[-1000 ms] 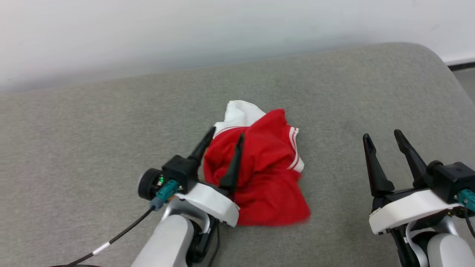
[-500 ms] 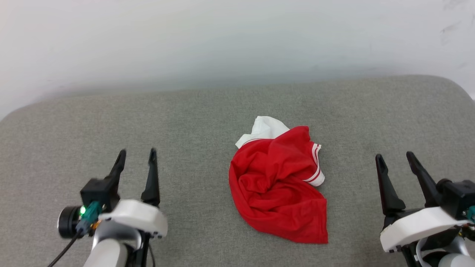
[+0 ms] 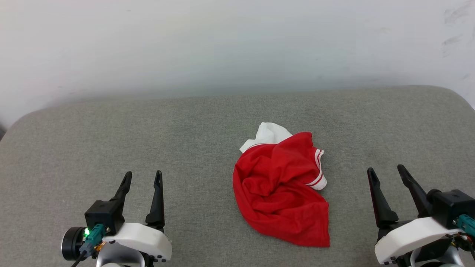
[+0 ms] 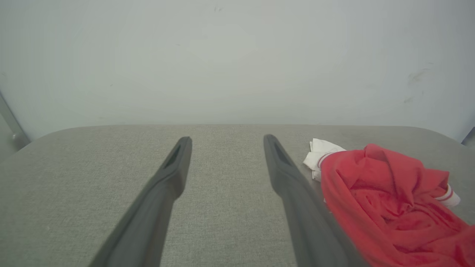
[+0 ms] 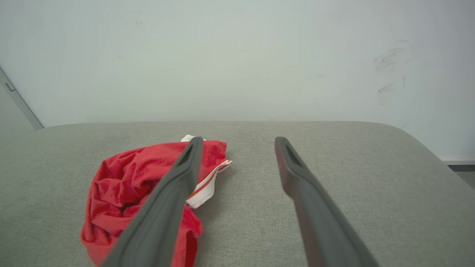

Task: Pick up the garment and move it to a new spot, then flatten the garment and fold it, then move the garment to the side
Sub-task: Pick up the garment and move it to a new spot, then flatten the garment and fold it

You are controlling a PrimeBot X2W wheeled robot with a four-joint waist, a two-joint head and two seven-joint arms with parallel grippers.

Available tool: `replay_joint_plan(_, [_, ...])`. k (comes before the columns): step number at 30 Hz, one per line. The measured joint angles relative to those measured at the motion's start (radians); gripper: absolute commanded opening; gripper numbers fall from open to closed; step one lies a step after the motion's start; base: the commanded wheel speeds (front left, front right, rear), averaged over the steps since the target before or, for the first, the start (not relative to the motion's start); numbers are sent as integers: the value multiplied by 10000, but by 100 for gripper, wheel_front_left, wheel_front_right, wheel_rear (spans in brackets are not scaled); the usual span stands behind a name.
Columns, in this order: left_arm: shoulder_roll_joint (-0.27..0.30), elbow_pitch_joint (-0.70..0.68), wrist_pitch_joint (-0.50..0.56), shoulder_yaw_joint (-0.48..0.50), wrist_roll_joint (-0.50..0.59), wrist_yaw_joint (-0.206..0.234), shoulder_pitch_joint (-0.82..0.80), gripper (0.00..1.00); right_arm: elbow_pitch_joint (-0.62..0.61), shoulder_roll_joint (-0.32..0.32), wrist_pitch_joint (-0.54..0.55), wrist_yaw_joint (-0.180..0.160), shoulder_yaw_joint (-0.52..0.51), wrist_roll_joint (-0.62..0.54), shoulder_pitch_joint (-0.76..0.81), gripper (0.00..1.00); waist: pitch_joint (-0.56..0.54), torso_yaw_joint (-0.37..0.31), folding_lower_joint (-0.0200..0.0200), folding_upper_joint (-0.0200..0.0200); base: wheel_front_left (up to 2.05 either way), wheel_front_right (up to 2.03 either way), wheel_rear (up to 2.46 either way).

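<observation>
The garment (image 3: 284, 185) lies crumpled in a red heap on the grey cushion, a white sleeve poking out at its far side and a striped trim on its right edge; letters and number are hidden. My left gripper (image 3: 143, 176) stands open at the lower left, well clear of the cloth. At the lower right my right gripper (image 3: 386, 171) is open too, apart from it. The left wrist view has the garment (image 4: 386, 200) right of its open fingers (image 4: 174, 174). In the right wrist view the garment (image 5: 130, 185) sits left, partly behind the left finger (image 5: 178, 185).
The grey upholstered surface (image 3: 185, 141) runs wide, with rounded corners at far left and far right. A pale wall (image 3: 237, 44) rises directly behind its back edge. A strip of floor and dark skirting (image 5: 460, 167) shows past the right corner.
One second ago my left gripper was open above the garment, holding nothing; it has drawn back to the lower left. The head camera has tilted and shifted.
</observation>
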Motion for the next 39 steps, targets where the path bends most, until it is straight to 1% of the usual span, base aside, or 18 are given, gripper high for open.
replay_joint_plan(5, [29,-153,12,-46,2,25,11,100,33,2,58,0,-38,75,-1,100,-20,-36,0,0,0,0,0])
replay_joint_plan(10, [48,-364,-4,-84,65,69,-16,100,328,4,376,0,-717,445,-34,100,131,-16,0,0,0,0,0])
replay_joint_plan(13, [35,-500,-56,-123,86,71,-253,100,711,4,930,0,-1308,686,-325,100,376,76,0,0,0,0,0])
replay_joint_plan(16, [-27,-646,-150,-203,171,73,-521,100,1208,-79,1835,0,-1733,840,-1034,100,709,215,0,0,0,0,0])
replay_joint_plan(18, [-107,-738,-226,-293,234,75,-715,100,1593,-332,2660,0,-1801,1024,-1597,100,973,330,1,0,0,0,0])
replay_joint_plan(22, [-284,-652,-397,-487,251,-29,-1123,100,2184,-878,4460,0,-1413,1639,-2785,100,1520,618,1,0,0,0,0])
replay_joint_plan(25, [-416,-506,-535,-608,280,-104,-1398,100,2437,-1285,5768,0,-769,2125,-3590,100,1889,883,2,0,0,0,0])
replay_joint_plan(28, [-556,-370,-639,-709,290,-159,-1685,100,2512,-1561,6822,0,-54,2489,-4150,100,2233,1151,2,0,0,0,0])
replay_joint_plan(31, [-671,-234,-732,-790,324,-203,-1943,100,2704,-1824,7626,0,531,2752,-4687,100,2550,1395,3,0,0,0,0])
replay_joint_plan(33, [-715,-142,-811,-819,332,-240,-2043,100,3049,-2002,8103,0,817,2824,-4883,100,2738,1539,3,0,0,0,0])
replay_joint_plan(36, [-800,-8,-890,-848,334,-286,-2145,100,3622,-2123,8518,0,1133,2861,-4933,100,2956,1715,3,0,0,0,0])
replay_joint_plan(39, [-849,144,-934,-863,320,-291,-2157,100,4004,-2263,8594,0,1294,2932,-5052,100,3063,1835,2,0,0,0,0])
